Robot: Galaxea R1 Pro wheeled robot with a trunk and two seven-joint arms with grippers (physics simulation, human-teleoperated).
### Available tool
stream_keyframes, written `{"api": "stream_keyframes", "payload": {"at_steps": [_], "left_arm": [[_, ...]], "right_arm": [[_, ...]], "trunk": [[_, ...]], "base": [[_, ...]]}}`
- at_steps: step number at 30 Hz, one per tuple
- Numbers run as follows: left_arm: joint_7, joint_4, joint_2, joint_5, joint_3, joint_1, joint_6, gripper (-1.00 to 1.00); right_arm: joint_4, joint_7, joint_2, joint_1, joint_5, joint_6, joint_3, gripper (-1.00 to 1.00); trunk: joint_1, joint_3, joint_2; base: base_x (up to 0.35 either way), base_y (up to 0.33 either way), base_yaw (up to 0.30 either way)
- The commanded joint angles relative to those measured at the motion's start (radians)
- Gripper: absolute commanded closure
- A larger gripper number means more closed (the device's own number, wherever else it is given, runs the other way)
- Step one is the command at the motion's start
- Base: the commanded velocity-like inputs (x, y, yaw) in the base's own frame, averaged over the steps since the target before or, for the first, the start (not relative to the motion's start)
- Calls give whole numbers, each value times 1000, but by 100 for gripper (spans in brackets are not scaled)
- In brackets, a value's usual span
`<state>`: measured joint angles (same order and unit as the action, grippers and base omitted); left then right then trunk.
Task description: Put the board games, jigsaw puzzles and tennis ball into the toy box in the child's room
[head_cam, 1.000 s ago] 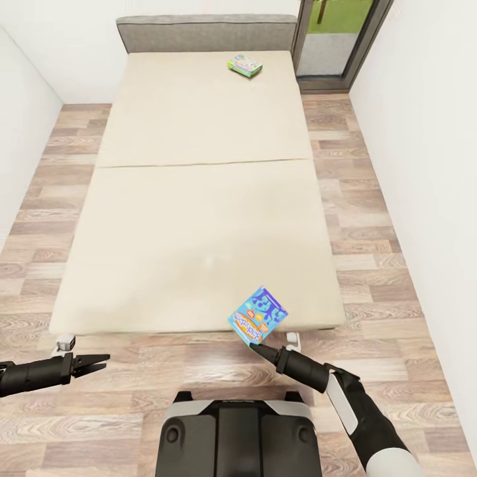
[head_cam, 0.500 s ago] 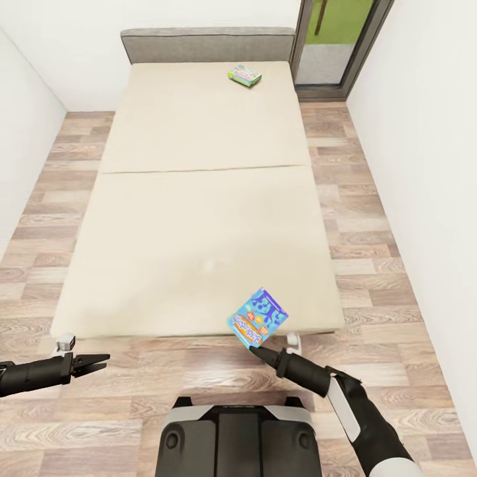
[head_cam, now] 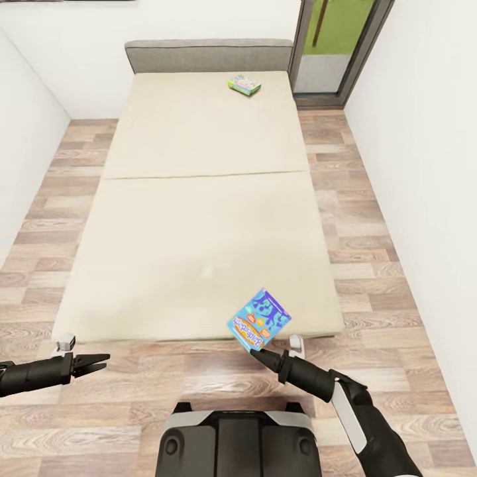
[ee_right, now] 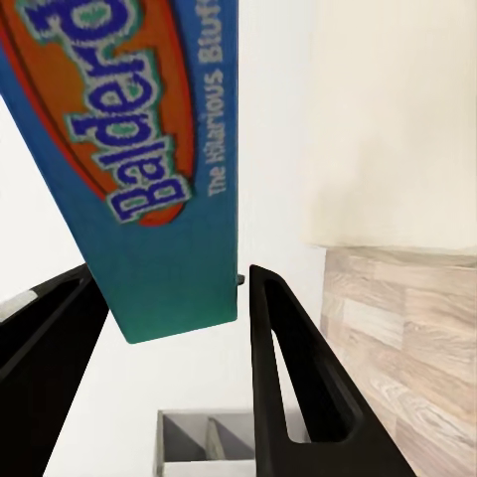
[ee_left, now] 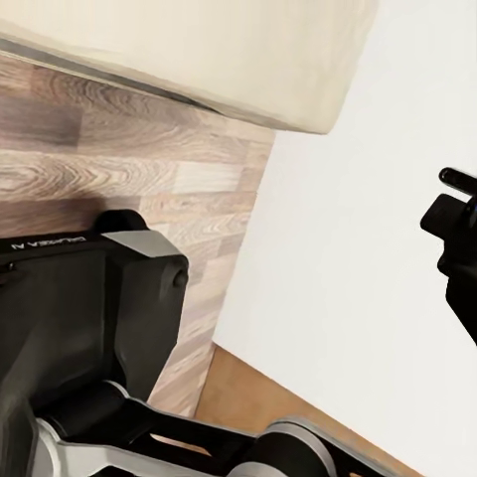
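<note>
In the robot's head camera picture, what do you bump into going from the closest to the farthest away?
Robot base → right hand → blue board game → bed → second board game → grey headboard.

Head view: high, looking down the bed (head_cam: pixel 199 218). Wrist views: low, close, sharing its foot edge.
</note>
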<state>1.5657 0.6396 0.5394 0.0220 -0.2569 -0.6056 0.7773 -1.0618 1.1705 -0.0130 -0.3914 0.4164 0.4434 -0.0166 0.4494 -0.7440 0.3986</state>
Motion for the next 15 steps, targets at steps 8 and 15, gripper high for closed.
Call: {"api": "stream_keyframes", "payload": {"at_steps": [8,15], "left_arm": [[5,0,1,3,1,0,11,-100],[5,0,0,4,1,0,9,-100]], "right_arm": [[-26,2,1,7,2,9,-1,100],[-30,3,6,14,3,7,0,100]], "trunk": [[1,12,1],[1,24,1]], "base": [[0,0,0],[0,0,0]]}}
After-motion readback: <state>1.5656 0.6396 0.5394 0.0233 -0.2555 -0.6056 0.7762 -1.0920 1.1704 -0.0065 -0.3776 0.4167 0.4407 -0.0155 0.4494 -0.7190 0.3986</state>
